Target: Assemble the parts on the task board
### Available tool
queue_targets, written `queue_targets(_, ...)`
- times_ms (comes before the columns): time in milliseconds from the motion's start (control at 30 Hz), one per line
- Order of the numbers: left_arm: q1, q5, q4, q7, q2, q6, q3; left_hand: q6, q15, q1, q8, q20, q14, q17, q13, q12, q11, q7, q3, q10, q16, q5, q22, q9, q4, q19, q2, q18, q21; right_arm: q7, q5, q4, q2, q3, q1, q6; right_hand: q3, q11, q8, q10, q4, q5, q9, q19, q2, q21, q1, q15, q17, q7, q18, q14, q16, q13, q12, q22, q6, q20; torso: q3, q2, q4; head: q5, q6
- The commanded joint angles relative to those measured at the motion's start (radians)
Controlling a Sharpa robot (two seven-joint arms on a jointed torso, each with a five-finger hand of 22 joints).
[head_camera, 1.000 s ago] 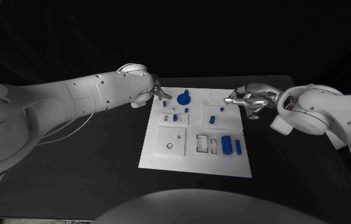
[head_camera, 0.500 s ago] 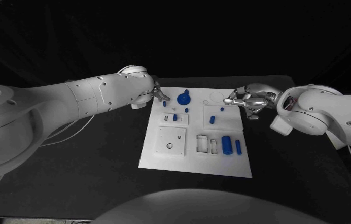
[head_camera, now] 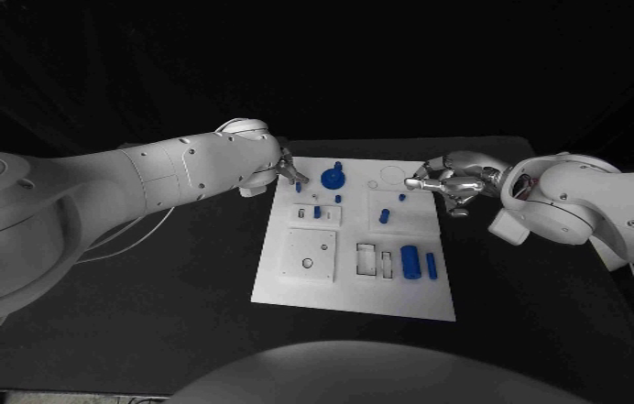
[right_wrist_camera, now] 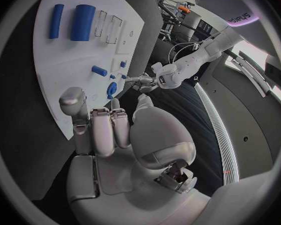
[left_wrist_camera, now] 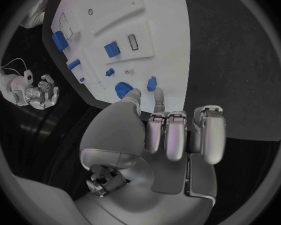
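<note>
The white task board [head_camera: 307,285] lies mid-table with blue parts on it: a round knob [head_camera: 332,180], small pegs [head_camera: 385,214] and a thick cylinder [head_camera: 409,262]. My left hand [head_camera: 287,171] hovers at the board's far left corner. Most of its fingers [left_wrist_camera: 176,135] are curled in, and one fingertip reaches next to a small blue peg [left_wrist_camera: 152,81] beside the knob [left_wrist_camera: 122,89]; nothing lies between thumb and finger. My right hand [head_camera: 444,182] sits at the board's far right edge, fingers [right_wrist_camera: 104,127] curled, holding nothing.
A slim blue cylinder [head_camera: 430,264] lies beside the thick one near the board's front right. Raised white blocks [head_camera: 311,255] and open slots [head_camera: 365,257] take up the board's front half. Black tabletop [head_camera: 158,312] surrounds the board.
The left forearm has shifted slightly while its hand stays at the board's far left corner. The right hand and the parts have not moved.
</note>
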Motion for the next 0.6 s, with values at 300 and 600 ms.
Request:
queue_targets(300,-0.007,0.014,-0.009,0.004,0.009,0.032,0.001,-0.004,-0.001,0.018,0.008,0.001,0.104,0.263,0.263,0.002,-0.008,-0.003,0.007,0.104,0.002,0.015,0.227,-0.003,-0.002,0.067,0.002,0.0,-0.007,0.007,-0.001,0.001,0.001,0.0,-0.001,0.017,0.007,-0.006,-0.005,-0.002,0.0,0.01,-0.001,-0.01,0.004,-0.005,0.007,0.001,0.093,0.005,0.015,-0.006,-0.006,-0.057,-0.004,0.098,0.005,0.0,-0.0003,0.001,-0.0009,-0.002,0.0)
queue_targets(600,-0.012,0.012,-0.013,-0.003,0.009,0.023,0.001,-0.003,-0.002,0.029,0.008,0.0,0.104,0.263,0.263,0.002,-0.009,-0.004,0.012,0.104,0.002,0.031,0.224,-0.005,-0.001,0.064,0.006,0.001,-0.011,0.004,-0.001,0.002,-0.002,0.0,-0.001,0.016,0.008,-0.006,-0.004,-0.003,-0.001,0.012,0.0,-0.01,0.004,-0.006,0.008,0.001,0.093,0.005,0.015,-0.007,-0.006,-0.057,-0.005,0.098,0.007,0.0,-0.0005,0.002,-0.0012,-0.005,0.0)
